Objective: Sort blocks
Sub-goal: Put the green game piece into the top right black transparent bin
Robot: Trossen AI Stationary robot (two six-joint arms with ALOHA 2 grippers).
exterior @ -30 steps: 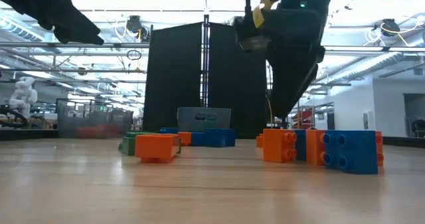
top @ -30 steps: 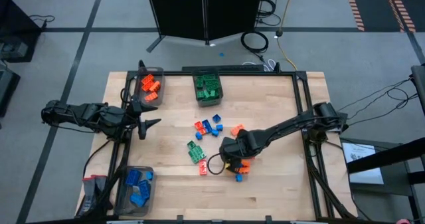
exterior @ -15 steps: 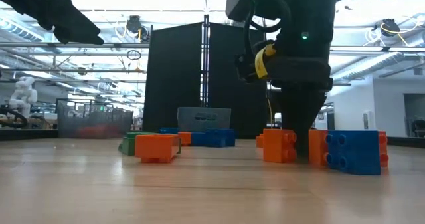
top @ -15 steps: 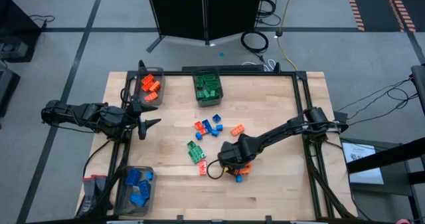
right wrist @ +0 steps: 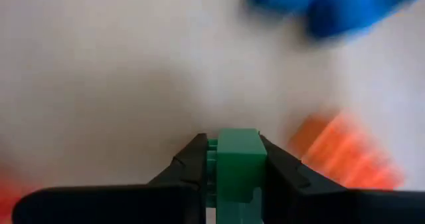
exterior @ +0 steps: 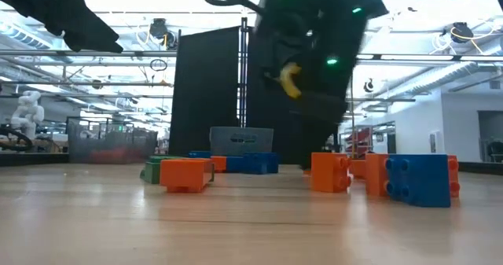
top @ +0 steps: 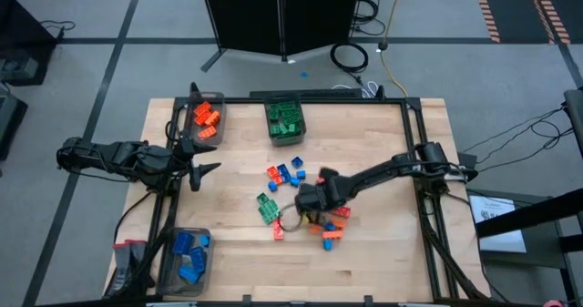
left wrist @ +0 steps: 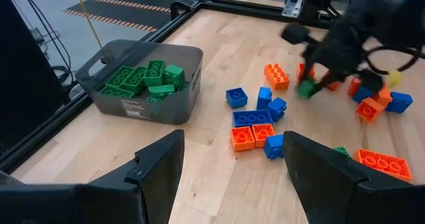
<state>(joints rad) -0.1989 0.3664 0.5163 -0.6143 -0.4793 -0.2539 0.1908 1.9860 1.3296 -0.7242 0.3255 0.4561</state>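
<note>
1. Since the earlier frame, right end effector (top: 308, 200) has shifted from the orange and blue blocks (top: 330, 232) toward the surface's (top: 383, 152) middle.
2. Right end effector fingers (right wrist: 192, 164) clamp a green block (right wrist: 237, 161).
3. Loose blocks lie just beside and beyond it.
4. Left end effector (top: 202, 157) hangs unclenched, holding nothing, well apart, between the orange-block bin (top: 206, 118) and blue-block bin (top: 187, 255).

The right gripper (right wrist: 236, 159) has closed on a green block (right wrist: 237, 159) and holds it low over the table — the arm is still close to the orange-and-blue cluster (top: 330, 231)
</note>
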